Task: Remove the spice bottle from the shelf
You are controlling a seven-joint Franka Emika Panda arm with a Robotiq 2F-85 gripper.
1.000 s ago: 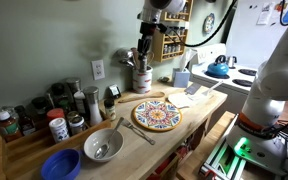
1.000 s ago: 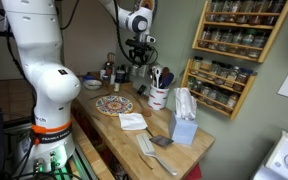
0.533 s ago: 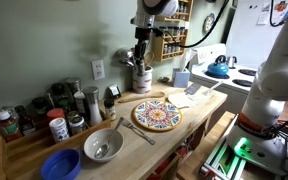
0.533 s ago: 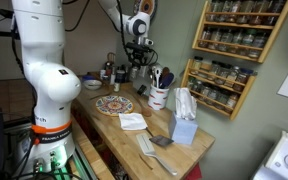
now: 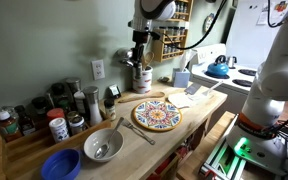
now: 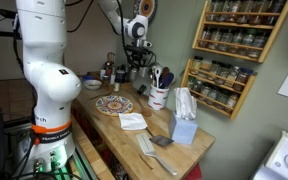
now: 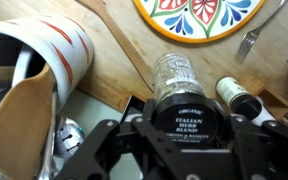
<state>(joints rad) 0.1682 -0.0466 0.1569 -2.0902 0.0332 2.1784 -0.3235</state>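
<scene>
My gripper (image 7: 181,128) is shut on a spice bottle (image 7: 176,78), a clear jar with a black lid that reads Italian Herb Blend. In both exterior views the gripper (image 5: 139,52) (image 6: 136,55) hangs above the counter, beside the utensil crock, away from the shelf. The shelf (image 6: 232,28) is a light wooden wall rack with rows of small dark jars, and a second rack (image 6: 220,84) hangs below it. In an exterior view the shelf (image 5: 174,28) shows just behind the arm.
A white striped utensil crock (image 7: 54,50) (image 5: 142,78) stands beside the gripper. A patterned plate (image 5: 157,114) (image 6: 114,104), a tissue box (image 6: 184,124), a white bowl (image 5: 102,146) and a blue bowl (image 5: 61,164) sit on the wooden counter. Mixed jars (image 5: 29,118) stand on a low stand.
My gripper has moved a little away from the shelf with the spice bottle still in it.
</scene>
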